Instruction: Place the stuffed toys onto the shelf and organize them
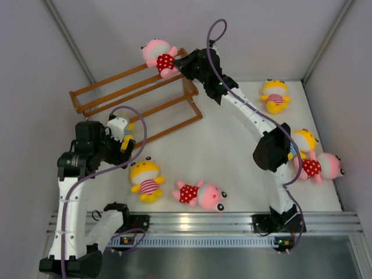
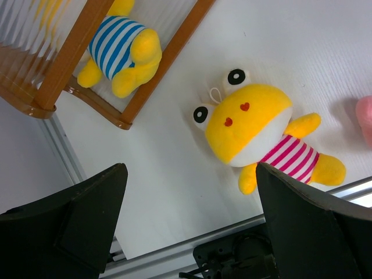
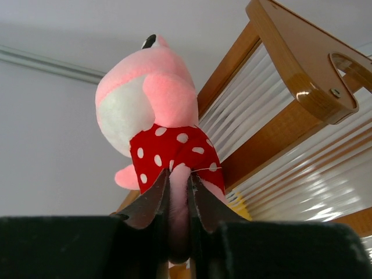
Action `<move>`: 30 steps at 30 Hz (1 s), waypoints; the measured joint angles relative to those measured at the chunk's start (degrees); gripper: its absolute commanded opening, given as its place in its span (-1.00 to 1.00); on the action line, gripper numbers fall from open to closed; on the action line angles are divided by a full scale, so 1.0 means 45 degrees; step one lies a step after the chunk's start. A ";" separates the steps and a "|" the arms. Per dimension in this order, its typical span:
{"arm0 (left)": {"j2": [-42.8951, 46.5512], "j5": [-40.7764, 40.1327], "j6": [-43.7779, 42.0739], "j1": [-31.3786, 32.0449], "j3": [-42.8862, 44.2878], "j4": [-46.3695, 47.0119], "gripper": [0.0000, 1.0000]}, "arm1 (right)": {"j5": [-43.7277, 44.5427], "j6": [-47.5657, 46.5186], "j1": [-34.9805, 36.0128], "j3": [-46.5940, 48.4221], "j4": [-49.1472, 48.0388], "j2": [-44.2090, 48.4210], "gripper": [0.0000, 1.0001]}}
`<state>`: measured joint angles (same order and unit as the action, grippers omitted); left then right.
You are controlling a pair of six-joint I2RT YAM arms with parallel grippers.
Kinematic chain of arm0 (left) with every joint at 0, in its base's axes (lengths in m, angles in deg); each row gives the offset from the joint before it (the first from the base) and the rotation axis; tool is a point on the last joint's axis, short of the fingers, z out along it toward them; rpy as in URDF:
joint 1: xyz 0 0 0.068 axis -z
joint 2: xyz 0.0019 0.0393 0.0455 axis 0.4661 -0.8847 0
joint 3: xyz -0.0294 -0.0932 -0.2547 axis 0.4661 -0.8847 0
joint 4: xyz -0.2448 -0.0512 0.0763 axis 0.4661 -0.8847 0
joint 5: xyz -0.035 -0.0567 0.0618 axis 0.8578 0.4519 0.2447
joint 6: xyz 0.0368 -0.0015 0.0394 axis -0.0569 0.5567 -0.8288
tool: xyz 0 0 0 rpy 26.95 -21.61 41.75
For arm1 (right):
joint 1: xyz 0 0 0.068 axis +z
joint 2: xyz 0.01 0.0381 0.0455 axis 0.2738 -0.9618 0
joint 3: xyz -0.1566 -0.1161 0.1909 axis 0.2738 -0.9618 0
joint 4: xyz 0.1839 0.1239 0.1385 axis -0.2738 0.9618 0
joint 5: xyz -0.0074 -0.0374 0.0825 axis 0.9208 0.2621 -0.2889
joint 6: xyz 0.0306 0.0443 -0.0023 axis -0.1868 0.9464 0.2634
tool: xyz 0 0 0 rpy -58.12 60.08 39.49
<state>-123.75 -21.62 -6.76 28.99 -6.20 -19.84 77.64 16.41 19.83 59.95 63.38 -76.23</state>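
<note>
Toy [image 3: 157, 110] (pink) pinched by leg in right gripper [image 3: 178, 177], at shelf [image 3: 290, 75] top.

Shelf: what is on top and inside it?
A pink toy is at the top rail of the shelf, jaws of the right gripper shut on its leg. A blue-striped yellow toy lies low inside it, mostly hidden from above by the left arm.

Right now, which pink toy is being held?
The pink toy at the shelf's top, pinched by the right gripper; the other two lie on the table.
</note>
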 measured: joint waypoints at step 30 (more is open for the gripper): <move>-0.0029 0.0491 -0.0136 0.0005 0.0262 -0.0199 0.97 | 0.0578 -0.5697 0.0063 -0.8340 0.1511 1.0210 0.72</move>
<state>-123.88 -19.41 -7.37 29.02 -5.02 -20.74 80.25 -9.23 20.12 22.42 70.18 -30.29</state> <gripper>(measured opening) 0.984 0.861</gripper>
